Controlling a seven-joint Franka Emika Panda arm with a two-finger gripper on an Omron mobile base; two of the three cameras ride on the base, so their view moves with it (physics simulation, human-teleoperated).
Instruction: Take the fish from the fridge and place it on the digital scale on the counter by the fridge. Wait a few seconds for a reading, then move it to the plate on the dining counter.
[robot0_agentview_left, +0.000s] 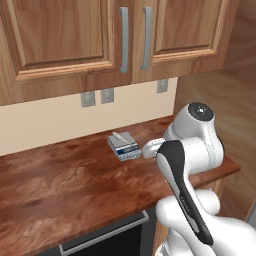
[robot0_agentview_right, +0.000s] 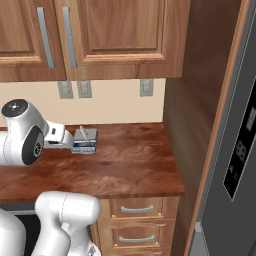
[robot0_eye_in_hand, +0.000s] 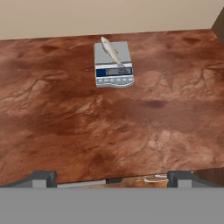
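Observation:
The fish (robot0_eye_in_hand: 110, 50) lies slantwise on the pale top of the digital scale (robot0_eye_in_hand: 114, 72), which stands on the counter (robot0_eye_in_hand: 131, 127) near the back wall. Both base views show the same: fish (robot0_agentview_left: 119, 136) on scale (robot0_agentview_left: 125, 148), and fish (robot0_agentview_right: 81, 131) on scale (robot0_agentview_right: 85, 145). My gripper (robot0_eye_in_hand: 112, 177) is open and holds nothing. It hangs over the counter's front part, well back from the scale, with its fingertips (robot0_eye_in_hand: 43, 177) spread wide. The fridge (robot0_agentview_right: 235, 100) stands at the right, with its grey door and display panel showing. The plate and the dining counter are out of view.
Wooden wall cabinets (robot0_agentview_left: 75, 35) hang above the counter, and outlets (robot0_agentview_left: 95, 97) sit on the beige wall. A tall wood side panel (robot0_agentview_right: 200, 100) separates the counter from the fridge. Drawers (robot0_agentview_right: 137, 210) are below the worktop. Bare worktop (robot0_agentview_left: 60, 185) stretches left of the scale.

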